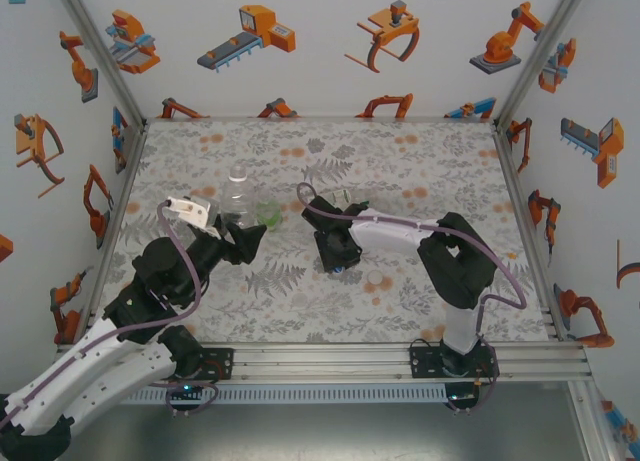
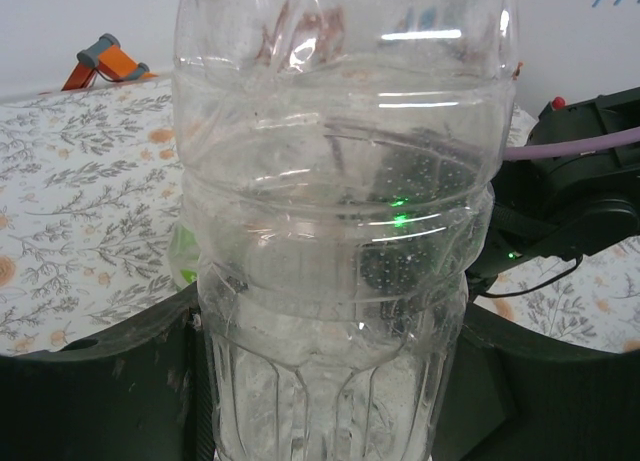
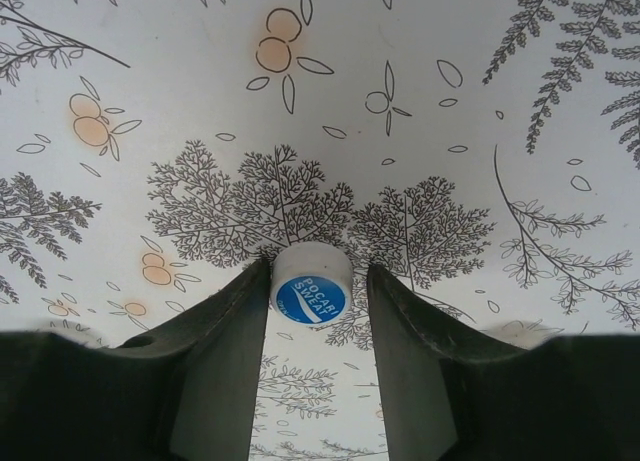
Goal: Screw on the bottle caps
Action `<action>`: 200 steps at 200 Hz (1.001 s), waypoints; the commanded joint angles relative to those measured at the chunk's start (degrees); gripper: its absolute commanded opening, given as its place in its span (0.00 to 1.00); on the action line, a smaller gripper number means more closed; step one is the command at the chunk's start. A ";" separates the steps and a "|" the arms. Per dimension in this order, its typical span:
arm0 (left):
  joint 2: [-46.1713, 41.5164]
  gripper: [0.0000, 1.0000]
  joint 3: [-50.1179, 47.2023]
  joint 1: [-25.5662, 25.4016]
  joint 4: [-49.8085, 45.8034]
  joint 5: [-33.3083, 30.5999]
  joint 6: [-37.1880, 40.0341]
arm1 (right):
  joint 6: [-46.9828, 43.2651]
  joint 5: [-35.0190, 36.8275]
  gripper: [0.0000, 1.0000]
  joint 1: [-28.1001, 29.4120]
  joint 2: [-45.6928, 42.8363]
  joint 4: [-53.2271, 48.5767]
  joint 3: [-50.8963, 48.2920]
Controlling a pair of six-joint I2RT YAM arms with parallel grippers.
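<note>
Fingers (image 2: 100, 401) of the left gripper (image 1: 248, 237) stand dark on either side of a clear bottle (image 2: 335, 231), pressed against its ribbed lower body, so the jaws are closed on it with only the bottle's width between them. From above, the bottle is held upright in the air over the fern-printed table (image 1: 420, 161), left of centre, with the gripper reaching in at its base from the near side. A green bottle (image 1: 268, 215) sits just beside the clear one, on its right; through the left wrist camera it is only a green sliver past the bottle's edge.

Across from it, the right gripper (image 3: 318, 273) points straight down at the tabletop. Its two black fingers (image 3: 215, 361) are drawn in narrow around a small white cap (image 3: 311, 286) with a blue top reading Pocari Sweat. The cap lies right at the fingertips and touches the finger on the left of that view, while a thin strip of table seems to show between it and the other finger. Whether the jaws truly pinch it I cannot tell. In the overhead view this gripper is near the middle of the table, a little right of the two bottles and apart from them.

A second cap (image 1: 375, 277), plain white, lies loose on the table just to the right of the right gripper, towards the near edge.
</note>
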 commanded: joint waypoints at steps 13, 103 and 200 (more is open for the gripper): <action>-0.10 0.00 -0.71 0.28 2.19 -0.35 -1.54 | -0.67 2.08 0.42 0.62 -0.35 -1.78 -0.39; 0.41 0.00 -0.45 0.30 2.06 -0.10 -1.62 | -0.50 2.09 0.32 0.61 -1.72 -0.91 -1.41; 12.74 0.00 9.38 0.82 -9.97 13.30 11.19 | -2.38 -9.84 0.23 -7.20 -20.15 6.78 -9.92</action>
